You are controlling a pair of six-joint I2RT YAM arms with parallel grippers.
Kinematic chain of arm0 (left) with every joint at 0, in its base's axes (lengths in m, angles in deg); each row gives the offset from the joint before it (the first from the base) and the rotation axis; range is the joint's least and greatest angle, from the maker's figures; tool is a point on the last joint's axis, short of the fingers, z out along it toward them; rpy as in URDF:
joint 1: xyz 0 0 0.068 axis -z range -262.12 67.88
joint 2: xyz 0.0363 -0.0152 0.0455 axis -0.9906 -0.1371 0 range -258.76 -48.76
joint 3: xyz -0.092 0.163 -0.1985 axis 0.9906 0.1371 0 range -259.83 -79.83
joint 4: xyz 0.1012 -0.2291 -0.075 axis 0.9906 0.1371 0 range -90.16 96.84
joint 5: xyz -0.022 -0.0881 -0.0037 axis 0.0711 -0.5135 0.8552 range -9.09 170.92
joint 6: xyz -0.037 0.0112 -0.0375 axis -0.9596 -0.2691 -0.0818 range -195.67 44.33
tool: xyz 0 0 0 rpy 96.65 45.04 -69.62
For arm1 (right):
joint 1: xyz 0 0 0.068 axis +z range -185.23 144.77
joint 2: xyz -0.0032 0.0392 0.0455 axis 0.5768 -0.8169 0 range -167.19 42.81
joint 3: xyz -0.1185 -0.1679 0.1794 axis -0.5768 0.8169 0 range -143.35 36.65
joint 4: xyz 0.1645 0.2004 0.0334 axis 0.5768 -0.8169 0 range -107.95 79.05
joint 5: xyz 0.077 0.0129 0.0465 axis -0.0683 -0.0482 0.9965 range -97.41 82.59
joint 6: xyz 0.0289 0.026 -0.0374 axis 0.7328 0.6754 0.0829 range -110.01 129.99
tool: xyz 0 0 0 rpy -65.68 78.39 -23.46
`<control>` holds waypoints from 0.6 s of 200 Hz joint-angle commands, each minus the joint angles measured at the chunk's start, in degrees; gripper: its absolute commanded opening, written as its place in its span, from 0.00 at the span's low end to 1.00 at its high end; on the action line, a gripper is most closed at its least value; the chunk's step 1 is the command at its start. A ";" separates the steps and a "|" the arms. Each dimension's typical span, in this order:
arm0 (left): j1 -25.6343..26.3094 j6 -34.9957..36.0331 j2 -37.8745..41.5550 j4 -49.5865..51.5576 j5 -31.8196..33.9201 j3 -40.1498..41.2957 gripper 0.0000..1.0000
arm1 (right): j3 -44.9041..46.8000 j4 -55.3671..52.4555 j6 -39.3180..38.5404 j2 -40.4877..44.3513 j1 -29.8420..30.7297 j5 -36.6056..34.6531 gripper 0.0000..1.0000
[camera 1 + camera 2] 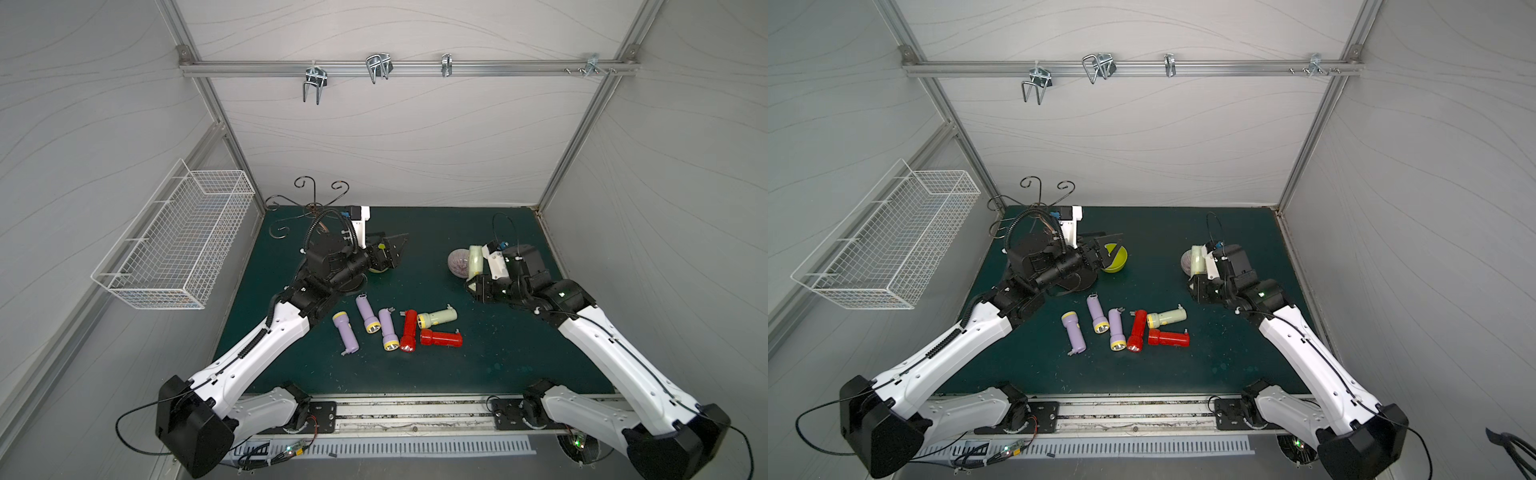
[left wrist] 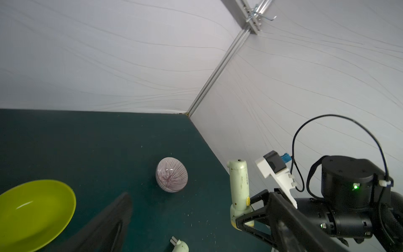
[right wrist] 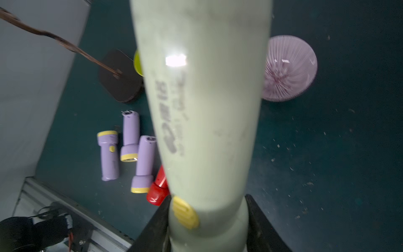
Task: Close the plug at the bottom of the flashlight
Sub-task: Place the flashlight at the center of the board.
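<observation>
My right gripper is shut on a pale green flashlight. It grips just below the head, by the yellow switch, and holds the flashlight upright above the mat. The bottom end points up, and no prongs stick out of it in the left wrist view. My left gripper is open and empty. It hovers over a yellow-green bowl, well to the left of the flashlight.
Several more flashlights lie mid-table, purple, red and pale green, some with prongs out. A ribbed purple bowl lies behind the held flashlight. A hook stand is at the back left, and a wire basket hangs on the left wall.
</observation>
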 commanded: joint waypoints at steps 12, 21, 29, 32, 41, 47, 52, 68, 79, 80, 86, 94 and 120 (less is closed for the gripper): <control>-0.70 -3.28 0.35 7.26 6.32 -1.40 1.00 | 6.09 -2.71 0.73 -0.48 -4.68 -4.99 0.00; -0.76 -2.79 0.09 8.21 5.81 -1.71 1.00 | 7.93 -1.97 0.74 -0.67 -6.48 -4.56 0.00; -0.74 -2.81 -0.09 8.55 5.34 -1.83 1.00 | 9.35 -1.67 0.80 -1.04 -7.82 -4.44 0.00; -0.78 -2.89 -0.17 8.60 5.08 -1.90 1.00 | 9.86 -1.52 0.75 -1.20 -8.25 -4.44 0.00; -0.75 -2.93 -0.43 8.28 4.02 -1.84 1.00 | 11.09 -1.32 0.37 -2.04 -9.03 -4.67 0.00; -0.73 -2.99 -0.59 8.06 3.37 -1.84 1.00 | 11.64 -1.33 0.18 -2.74 -9.41 -4.98 0.00; -0.79 -3.14 -0.72 7.99 3.09 -1.82 1.00 | 12.06 -1.37 -0.06 -3.43 -9.59 -5.07 0.00; -0.78 -3.51 -1.16 7.90 2.39 -1.90 1.00 | 12.94 -1.45 -0.44 -5.83 -9.79 -5.92 0.00; -0.80 -3.75 -1.47 7.93 2.13 -1.91 1.00 | 13.31 -0.82 -0.67 -7.45 -9.86 -5.90 0.00; -0.79 -3.77 -1.50 7.92 2.14 -1.91 1.00 | 13.31 -0.79 -0.67 -7.57 -9.86 -5.87 0.00; -0.78 -3.80 -1.60 7.77 2.04 -1.88 1.00 | 13.31 -0.49 -0.73 -8.49 -9.87 -6.09 0.00; -0.79 -4.01 -1.82 7.85 1.87 -1.99 1.00 | 13.14 -0.32 -0.84 -9.82 -9.87 -6.28 0.00; -0.79 -4.32 -2.35 7.70 1.10 -2.00 1.00 | 12.49 0.07 -1.06 -14.22 -10.19 -6.02 0.03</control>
